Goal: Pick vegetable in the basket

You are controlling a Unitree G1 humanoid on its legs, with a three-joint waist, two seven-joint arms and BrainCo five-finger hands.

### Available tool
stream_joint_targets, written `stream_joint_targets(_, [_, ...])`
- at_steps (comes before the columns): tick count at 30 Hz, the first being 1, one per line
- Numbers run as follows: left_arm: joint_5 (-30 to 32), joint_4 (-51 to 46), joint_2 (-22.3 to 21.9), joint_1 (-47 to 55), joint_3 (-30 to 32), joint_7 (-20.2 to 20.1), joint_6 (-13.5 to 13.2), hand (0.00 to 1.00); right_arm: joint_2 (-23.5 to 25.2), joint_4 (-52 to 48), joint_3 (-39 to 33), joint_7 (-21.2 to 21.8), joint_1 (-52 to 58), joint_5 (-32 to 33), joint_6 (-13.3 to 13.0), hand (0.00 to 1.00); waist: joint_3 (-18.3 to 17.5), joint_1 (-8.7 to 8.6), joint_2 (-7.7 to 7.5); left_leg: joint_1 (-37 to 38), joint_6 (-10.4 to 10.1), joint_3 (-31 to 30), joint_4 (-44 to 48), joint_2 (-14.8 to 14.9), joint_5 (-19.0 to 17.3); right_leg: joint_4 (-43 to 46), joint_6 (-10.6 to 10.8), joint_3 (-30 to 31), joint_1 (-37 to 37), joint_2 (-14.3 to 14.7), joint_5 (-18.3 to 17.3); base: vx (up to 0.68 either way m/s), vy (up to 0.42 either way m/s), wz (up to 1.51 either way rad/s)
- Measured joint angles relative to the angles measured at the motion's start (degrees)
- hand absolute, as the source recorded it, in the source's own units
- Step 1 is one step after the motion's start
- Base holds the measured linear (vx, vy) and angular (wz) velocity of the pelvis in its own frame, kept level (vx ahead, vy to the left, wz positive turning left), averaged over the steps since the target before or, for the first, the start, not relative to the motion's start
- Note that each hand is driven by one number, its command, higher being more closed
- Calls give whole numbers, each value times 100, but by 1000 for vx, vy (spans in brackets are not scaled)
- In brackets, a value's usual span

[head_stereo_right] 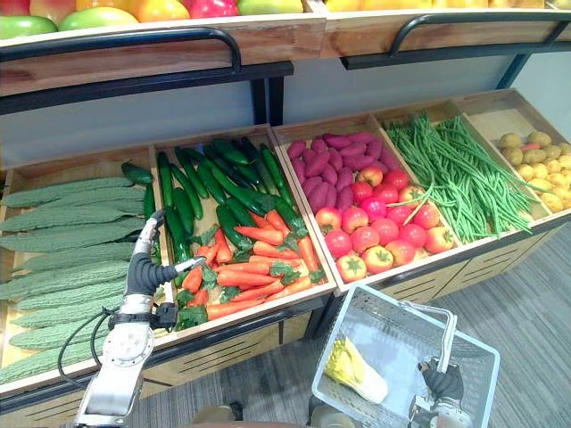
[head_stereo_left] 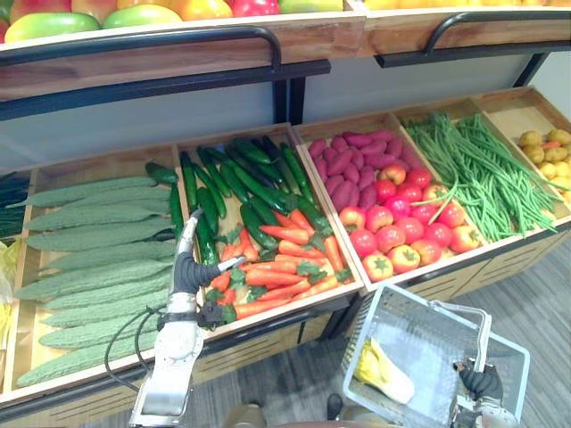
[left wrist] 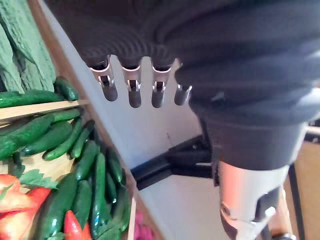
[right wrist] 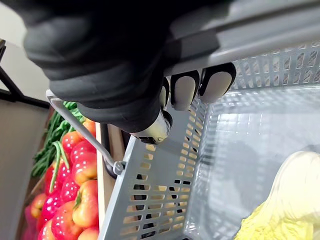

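Note:
My left hand (head_stereo_left: pixel 189 259) hovers over the divider between the bitter gourd bin and the cucumber and carrot bin, fingers (left wrist: pixel 132 90) straight and holding nothing. Dark green cucumbers (head_stereo_left: pixel 227 183) fill the back of that bin, and orange carrots (head_stereo_left: pixel 277 259) lie at its front, just right of the hand. My right hand (head_stereo_left: pixel 482 382) is at the lower right, fingers (right wrist: pixel 185 87) curled round the handle of a grey plastic basket (head_stereo_left: pixel 428 334). One pale yellow-green cabbage (head_stereo_left: pixel 384 370) lies inside the basket.
The sloping wooden stand also holds bitter gourds (head_stereo_left: pixel 98 259), purple sweet potatoes (head_stereo_left: pixel 352 165), tomatoes (head_stereo_left: pixel 406 227), green beans (head_stereo_left: pixel 482 169) and small yellow potatoes (head_stereo_left: pixel 546 152). A fruit shelf with black rails (head_stereo_left: pixel 161 40) overhangs the back. Grey floor lies below the basket.

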Motion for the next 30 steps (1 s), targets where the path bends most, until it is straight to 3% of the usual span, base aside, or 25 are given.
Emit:
stream_joint_targets(12, [1687, 1287, 231, -854, -837, 24, 83, 0, -406, -136, 420, 73, -70, -10, -194, 100, 252, -143, 37, -210, 8, 321, -247, 33, 163, -31, -8, 231, -467, 53, 121, 14, -6, -14])
stream_joint_targets(20, [2927, 2179, 305, -1518, -1094, 206, 358, 0, -543, -335, 441, 47, -245, 79, -418, 100, 585, -262, 10, -435, 22, 496, -113, 48, 154, 95, 1, 413, -831, 74, 142, 11, 0, -10])
stream_joint_targets(21, [3001, 2220, 313, -1569, -1094, 234, 375, 100, -550, -372, 442, 44, -251, 101, -420, 100, 612, -261, 8, -436, 22, 512, -96, 48, 154, 110, 2, 435, -852, 75, 142, 6, -1, -13])
stream_joint_targets(30, [3375, 2453, 528, -1940, -1073, 305, 452, 100, -645, -502, 562, -14, -264, 255, -467, 100, 836, -272, 16, -448, 57, 594, -16, 72, 126, 129, 1, 501, -874, 96, 151, -1, -1, -3])
